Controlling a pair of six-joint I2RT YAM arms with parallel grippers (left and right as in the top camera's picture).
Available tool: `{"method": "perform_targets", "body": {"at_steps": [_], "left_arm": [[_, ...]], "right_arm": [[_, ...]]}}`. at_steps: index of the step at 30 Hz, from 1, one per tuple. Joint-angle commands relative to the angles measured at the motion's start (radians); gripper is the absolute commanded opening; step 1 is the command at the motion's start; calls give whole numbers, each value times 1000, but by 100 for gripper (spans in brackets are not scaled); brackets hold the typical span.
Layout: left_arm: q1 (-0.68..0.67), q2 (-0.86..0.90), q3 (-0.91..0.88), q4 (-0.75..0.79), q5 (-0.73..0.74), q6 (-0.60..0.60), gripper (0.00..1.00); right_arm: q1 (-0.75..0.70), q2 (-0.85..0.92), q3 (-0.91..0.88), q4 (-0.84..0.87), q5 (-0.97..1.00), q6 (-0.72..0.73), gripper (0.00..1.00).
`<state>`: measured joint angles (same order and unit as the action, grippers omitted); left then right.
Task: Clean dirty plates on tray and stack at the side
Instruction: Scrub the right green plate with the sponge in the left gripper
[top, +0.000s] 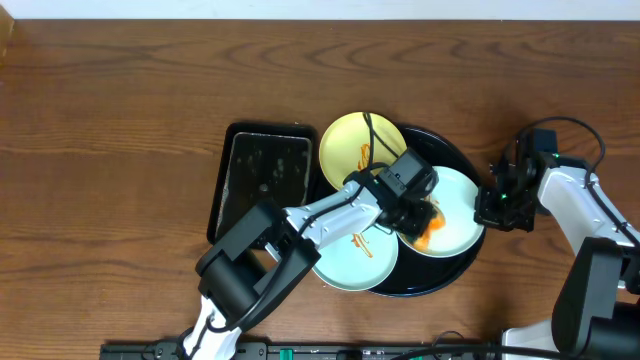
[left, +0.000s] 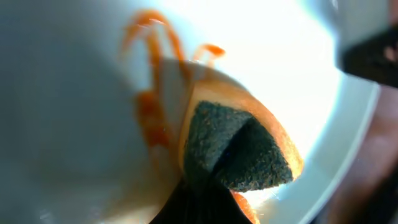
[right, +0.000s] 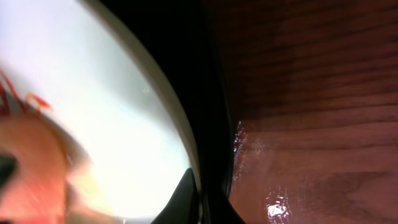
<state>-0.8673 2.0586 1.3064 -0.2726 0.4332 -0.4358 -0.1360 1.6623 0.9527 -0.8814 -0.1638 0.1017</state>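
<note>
The round black tray (top: 437, 283) holds three plates. The pale yellow plate (top: 343, 143) lies at its upper left with a sauce squiggle. One mint-blue plate (top: 345, 268) sits at the lower left, also with sauce. The other mint-blue plate (top: 460, 192) lies at the right. My left gripper (top: 413, 213) is shut on an orange sponge (top: 432, 233) with a dark scouring face (left: 239, 146) and presses it on the right plate (left: 74, 93) beside smeared orange sauce (left: 151, 112). My right gripper (top: 490, 208) is shut on that plate's right rim (right: 168, 118) at the tray's edge, as the right wrist view (right: 202, 202) shows.
A rectangular black pan (top: 262, 178) lies left of the tray, touching the yellow plate's side. Bare wooden table (right: 311, 93) lies right of the tray. The left arm stretches from the front edge across the lower-left plate.
</note>
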Motion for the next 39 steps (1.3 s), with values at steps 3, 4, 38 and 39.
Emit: {"method": "perform_targets", "body": {"at_steps": [3,4,38,39], "left_arm": [[32,13,20,-3,-243,55,8],[34,9,30,-3,-241,53,8],[-50,81,112,150,-165,39,8],[-50,91,113,147,-165,39,8]], "right_arm": [[7,5,14,-2,21,10,1],[7,5,14,-2,21,10,1],[7,5,14,-9,21,10,1],[7,5,14,-9,21,10,1]]}}
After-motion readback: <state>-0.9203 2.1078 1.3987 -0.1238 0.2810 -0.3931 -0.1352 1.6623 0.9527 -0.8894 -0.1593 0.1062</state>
